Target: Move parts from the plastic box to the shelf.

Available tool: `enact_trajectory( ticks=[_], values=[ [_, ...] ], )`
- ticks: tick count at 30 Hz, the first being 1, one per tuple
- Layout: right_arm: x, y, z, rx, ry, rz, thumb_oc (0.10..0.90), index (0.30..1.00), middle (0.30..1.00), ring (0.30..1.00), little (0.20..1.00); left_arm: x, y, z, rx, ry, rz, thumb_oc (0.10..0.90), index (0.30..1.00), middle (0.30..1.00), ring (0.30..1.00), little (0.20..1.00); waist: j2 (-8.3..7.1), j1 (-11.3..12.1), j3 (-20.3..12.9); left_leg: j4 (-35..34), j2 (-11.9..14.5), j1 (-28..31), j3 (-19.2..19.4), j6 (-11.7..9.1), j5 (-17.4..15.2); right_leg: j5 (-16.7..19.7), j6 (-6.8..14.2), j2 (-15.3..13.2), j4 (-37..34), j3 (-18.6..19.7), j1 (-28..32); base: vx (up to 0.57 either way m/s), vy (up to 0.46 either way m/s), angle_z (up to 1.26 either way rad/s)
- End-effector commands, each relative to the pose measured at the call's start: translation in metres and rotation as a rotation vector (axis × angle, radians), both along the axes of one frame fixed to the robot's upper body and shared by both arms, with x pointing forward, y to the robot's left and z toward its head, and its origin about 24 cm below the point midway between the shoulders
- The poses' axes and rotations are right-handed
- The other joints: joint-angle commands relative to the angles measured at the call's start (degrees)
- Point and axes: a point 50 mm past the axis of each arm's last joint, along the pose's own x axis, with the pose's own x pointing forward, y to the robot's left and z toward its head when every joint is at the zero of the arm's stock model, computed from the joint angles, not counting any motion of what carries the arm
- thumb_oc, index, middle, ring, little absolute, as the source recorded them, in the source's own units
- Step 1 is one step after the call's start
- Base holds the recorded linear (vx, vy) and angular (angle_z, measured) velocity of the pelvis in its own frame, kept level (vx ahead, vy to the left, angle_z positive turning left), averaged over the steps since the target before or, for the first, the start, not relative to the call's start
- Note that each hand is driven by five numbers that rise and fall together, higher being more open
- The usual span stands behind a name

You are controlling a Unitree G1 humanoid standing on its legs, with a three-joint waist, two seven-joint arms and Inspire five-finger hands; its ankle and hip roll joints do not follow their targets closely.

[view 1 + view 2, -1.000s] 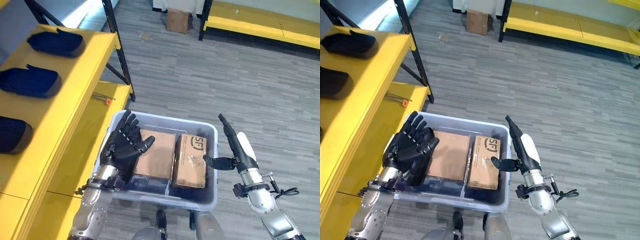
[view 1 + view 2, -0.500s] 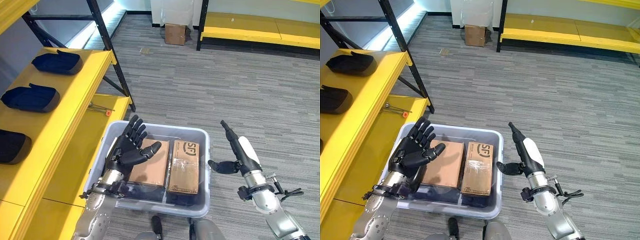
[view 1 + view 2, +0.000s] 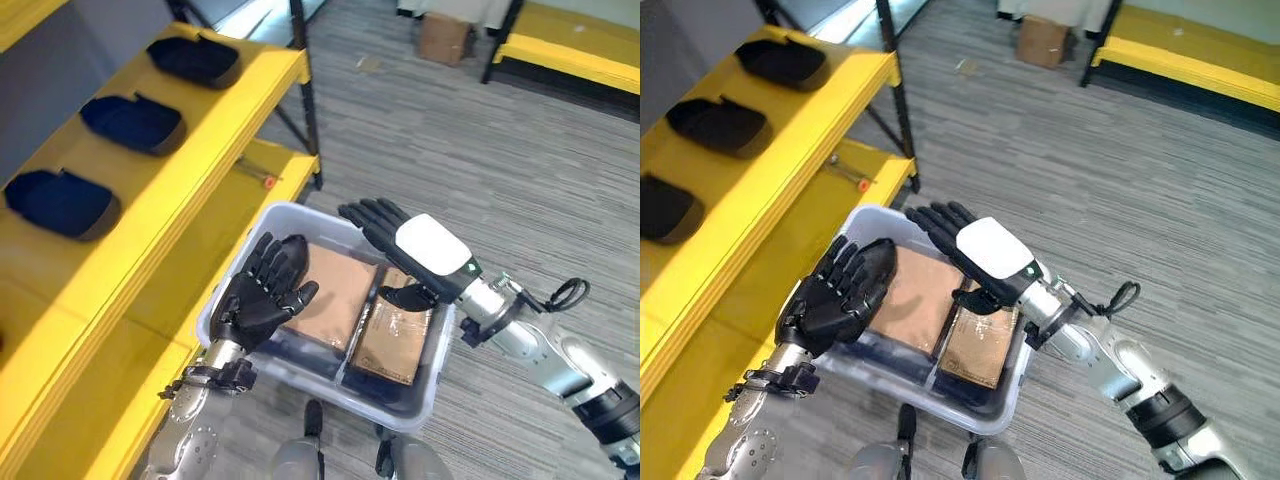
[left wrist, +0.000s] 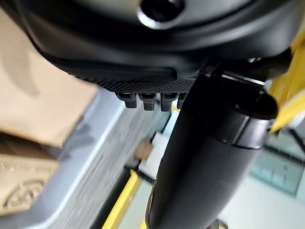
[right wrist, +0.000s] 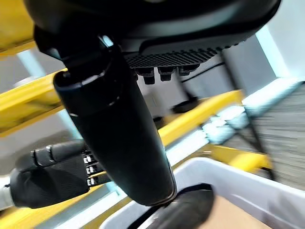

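2 cardboard parts lie flat, side by side, in the plastic box, neither lifted yet. Biggest change vs 0.5 s ago: right hand, which stood outside the box's right wall w/ fingers pointing up, now reaches in over the box, palm down, fingers straight and spread above the parts, thumb tucked below near the right-hand part; contact can't be told. Left hand is much where it was, over the box's left side above a dark tray left of the cardboard, fingers relaxed and slightly fanned, holding nothing. Camera also shifted, so the yellow shelf w/ 3 dark trays sits differently in frame; that's no move of the things. Reading: approach phase, right hand reaching in over the box; the transfer to the shelf hasn't begun.
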Motion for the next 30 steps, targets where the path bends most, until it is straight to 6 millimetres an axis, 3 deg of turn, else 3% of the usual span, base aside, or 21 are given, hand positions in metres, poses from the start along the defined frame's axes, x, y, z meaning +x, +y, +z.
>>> enact_trajectory(
  ticks=[1, 6, 11, 19, 24, 28, 30],
  values=[
    [-0.016, 0.022, 0.037, -0.024, -0.171, 0.186, 0.9, 1.0, 1.0, 1.0, 1.0, 0.002, 0.01, 0.06, 0.043, -0.318, 0.004, 0.9, 1.0, 1.0, 1.0, 1.0, 0.65, 0.68, -0.2, -2.58, 2.25, -4.77, -1.47, -0.63, 4.34, -15.36, 1.2, -1.29, 11.46, -0.87, 4.81, -0.04, -0.084, 0.43],
    [-0.017, 0.03, 0.035, -0.089, -0.154, 0.224, 0.9, 1.0, 1.0, 1.0, 1.0, -0.007, 0.023, 0.065, 0.085, -0.357, 0.054, 0.9, 1.0, 1.0, 1.0, 1.0, 1.62, 3.45, 1.96, -2.0, 2.3, -7.37, -3.25, -1.05, 5.63, -17.98, -0.03, -0.7, 15.2, -3.31, 3.73, -0.04, -0.112, 0.39],
    [-0.004, 0.033, 0.026, -0.114, -0.154, 0.187, 0.9, 1.0, 1.0, 1.0, 1.0, -0.016, 0.035, 0.064, 0.133, -0.371, 0.07, 0.9, 1.0, 1.0, 1.0, 1.0, 2.63, 6.06, 4.04, -1.71, 2.77, -9.43, -4.61, -1.58, 6.69, -20.09, -0.64, -0.82, 18.68, -5.8, 2.35, -0.03, -0.113, 0.3],
    [0.023, 0.031, 0.02, -0.12, -0.229, 0.041, 0.9, 1.0, 1.0, 1.0, 1.0, -0.015, 0.034, 0.064, 0.16, -0.392, -0.008, 0.9, 1.0, 1.0, 1.0, 1.0, 3.25, 8.05, 7.67, 0.42, 3.19, -14.85, -5.14, -1.64, 7.65, -25.05, -1.67, -0.98, 29.67, -7.2, -2.84, -0.01, -0.115, 0.2],
    [0.039, 0.022, 0.021, -0.123, -0.35, -0.07, 0.9, 1.0, 1.0, 1.0, 1.0, -0.01, 0.028, 0.064, 0.165, -0.396, -0.045, 0.9, 1.0, 1.0, 1.0, 1.0, 3.43, 8.41, 7.71, 2.25, 2.8, -20.15, -6.0, -1.24, 7.69, -27.24, -2.12, -0.49, 35.55, -6.64, -8.82, 0.01, -0.089, 0.14],
    [0.05, 0.016, 0.023, -0.132, -0.396, -0.134, 0.9, 1.0, 1.0, 1.0, 1.0, -0.006, 0.025, 0.064, 0.171, -0.394, -0.061, 0.9, 1.0, 1.0, 1.0, 1.0, 3.22, 8.65, 7.71, 3.95, 2.27, -23.49, -6.32, -0.93, 7.45, -27.94, -2.39, -0.38, 38.1, -6.41, -12.12, 0.0, -0.064, 0.0],
    [0.054, 0.013, 0.023, -0.128, -0.412, -0.168, 0.9, 1.0, 1.0, 1.0, 1.0, -0.006, 0.024, 0.062, 0.171, -0.393, -0.07, 0.9, 1.0, 1.0, 1.0, 1.0, 2.36, 8.41, 7.71, 4.65, 1.47, -24.26, -6.47, -1.11, 6.18, -29.68, -2.14, -0.74, 39.7, -5.37, -13.07, 0.08, -0.094, -0.03]
  ],
)
